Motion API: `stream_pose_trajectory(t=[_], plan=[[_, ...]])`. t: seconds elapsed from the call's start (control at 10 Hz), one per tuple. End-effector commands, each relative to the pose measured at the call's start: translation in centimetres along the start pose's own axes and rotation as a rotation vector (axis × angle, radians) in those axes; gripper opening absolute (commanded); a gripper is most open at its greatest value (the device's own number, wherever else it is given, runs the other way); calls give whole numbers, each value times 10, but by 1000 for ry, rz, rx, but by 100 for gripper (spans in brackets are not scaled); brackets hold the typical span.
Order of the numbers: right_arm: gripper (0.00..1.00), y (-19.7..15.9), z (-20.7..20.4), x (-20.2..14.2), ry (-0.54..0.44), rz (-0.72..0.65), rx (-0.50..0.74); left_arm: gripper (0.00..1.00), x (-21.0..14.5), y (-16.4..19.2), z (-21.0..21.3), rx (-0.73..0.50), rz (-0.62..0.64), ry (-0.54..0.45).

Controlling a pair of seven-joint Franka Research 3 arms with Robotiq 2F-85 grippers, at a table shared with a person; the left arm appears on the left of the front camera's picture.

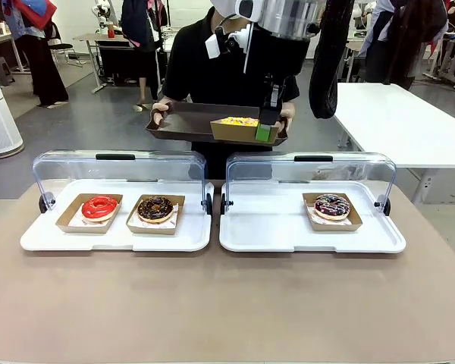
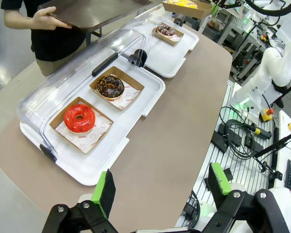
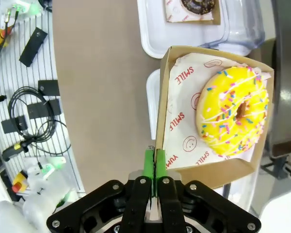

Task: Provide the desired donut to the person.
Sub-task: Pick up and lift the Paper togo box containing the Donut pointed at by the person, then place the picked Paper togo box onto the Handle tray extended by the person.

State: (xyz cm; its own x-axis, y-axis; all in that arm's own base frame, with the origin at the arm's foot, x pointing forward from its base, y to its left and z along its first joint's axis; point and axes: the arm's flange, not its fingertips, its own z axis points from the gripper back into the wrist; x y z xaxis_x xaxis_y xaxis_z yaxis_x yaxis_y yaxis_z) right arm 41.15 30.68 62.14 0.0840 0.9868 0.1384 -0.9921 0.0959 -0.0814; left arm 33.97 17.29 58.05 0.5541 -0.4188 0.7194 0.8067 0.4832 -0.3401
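A yellow sprinkled donut lies in a brown cardboard tray. My right gripper is shut on that tray's side wall, pinching it between the green pads. It holds the tray at the right part of a dark serving tray, which the person holds in both hands across the table. Whether the cardboard tray rests on the serving tray I cannot tell. My left gripper hangs open and empty above the table's near left edge.
Two white trays with raised clear lids stand on the brown table. The left one holds a red donut and a chocolate donut. The right one holds a dark sprinkled donut.
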Motion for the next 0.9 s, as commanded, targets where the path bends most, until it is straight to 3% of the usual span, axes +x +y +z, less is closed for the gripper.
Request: stream_pose_trajectory(t=[0.0,0.8], plan=[[0,7,7,-2,-8,0,-9,100,0,-1,1,-2,-5,-5],[0,7,7,-2,-8,0,-9,100,0,-1,1,-2,-5,-5]])
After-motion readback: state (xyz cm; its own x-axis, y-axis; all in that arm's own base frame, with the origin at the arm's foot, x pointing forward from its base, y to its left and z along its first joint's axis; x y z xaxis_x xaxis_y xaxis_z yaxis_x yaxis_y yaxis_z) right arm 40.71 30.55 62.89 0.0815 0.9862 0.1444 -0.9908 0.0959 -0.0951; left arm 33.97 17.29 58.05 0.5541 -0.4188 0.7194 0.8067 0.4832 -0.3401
